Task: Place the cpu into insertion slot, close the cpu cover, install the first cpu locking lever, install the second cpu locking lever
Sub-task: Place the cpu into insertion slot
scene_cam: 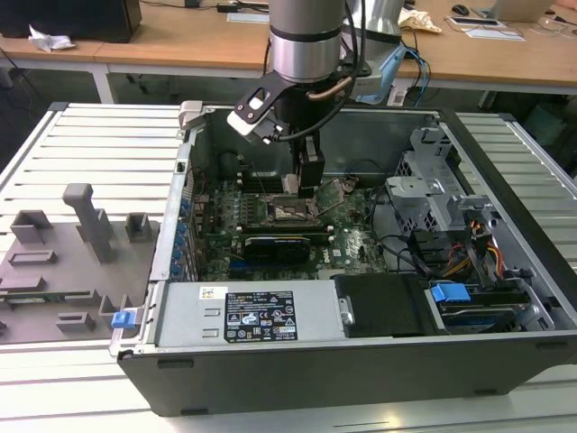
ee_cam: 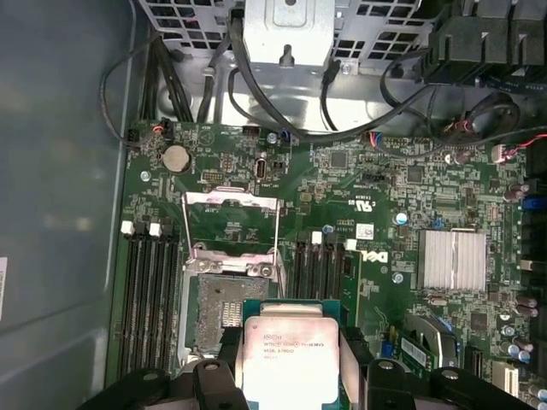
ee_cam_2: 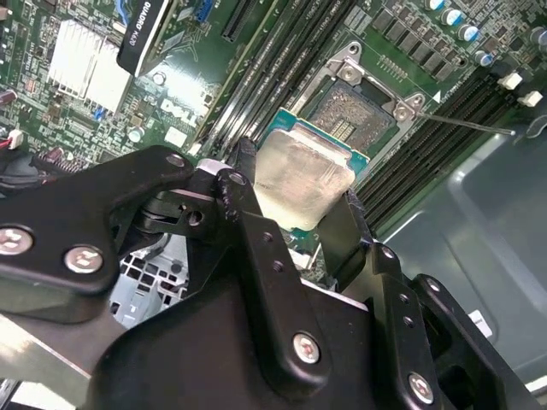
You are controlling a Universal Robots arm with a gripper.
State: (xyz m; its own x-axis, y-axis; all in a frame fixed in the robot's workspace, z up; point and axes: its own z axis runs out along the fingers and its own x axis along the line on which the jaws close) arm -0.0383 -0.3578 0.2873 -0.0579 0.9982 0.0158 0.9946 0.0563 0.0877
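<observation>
My gripper (ee_cam_2: pixel 299 192) is shut on the cpu (ee_cam_2: pixel 303 175), a flat silver-topped square chip clamped by its edges between the two black fingers (ee_cam_2: pixel 248 171). In the first wrist view the cpu (ee_cam: pixel 286 359) hangs just above and partly over the insertion slot (ee_cam: pixel 218 312), whose dark pin field lies bare. The cpu cover (ee_cam: pixel 231 199) is swung open, standing raised beyond the slot. A thin locking lever (ee_cam_2: pixel 466 124) sticks out sideways from the insertion slot (ee_cam_2: pixel 355 115). In the exterior view the gripper (scene_cam: pixel 302 185) is lowered into the computer case, right above the insertion slot (scene_cam: pixel 290 214).
Memory slots (ee_cam: pixel 149 290) flank the socket on both sides. A black expansion card (scene_cam: pixel 275 245) lies just in front of it, and a finned heatsink (ee_cam: pixel 450 260) stands nearby. The power supply (scene_cam: pixel 252 316), drive cage (scene_cam: pixel 433 189) and case walls close in the board. A grey fixture tray (scene_cam: pixel 63 262) sits outside the case.
</observation>
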